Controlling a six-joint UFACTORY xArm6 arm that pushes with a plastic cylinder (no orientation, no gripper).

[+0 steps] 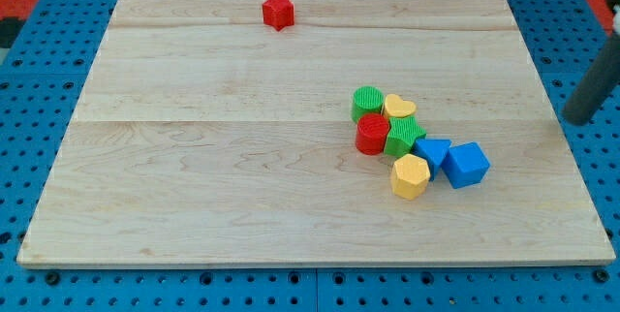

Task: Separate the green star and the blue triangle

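My tip [572, 118] stood at frame right, jawless, approaching; next, wedge between touching green star [404, 137] and blue triangle [433, 151].

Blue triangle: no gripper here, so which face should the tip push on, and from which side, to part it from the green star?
Judging by the layout, push the blue triangle on its upper-left side, where it meets the green star. My tip is far right. The blue cube and yellow hexagon crowd its other sides.

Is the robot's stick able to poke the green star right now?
Probably not straight away. My tip is at the view's right, apart from the pile, and the blue triangle and blue cube sit between it and the green star.
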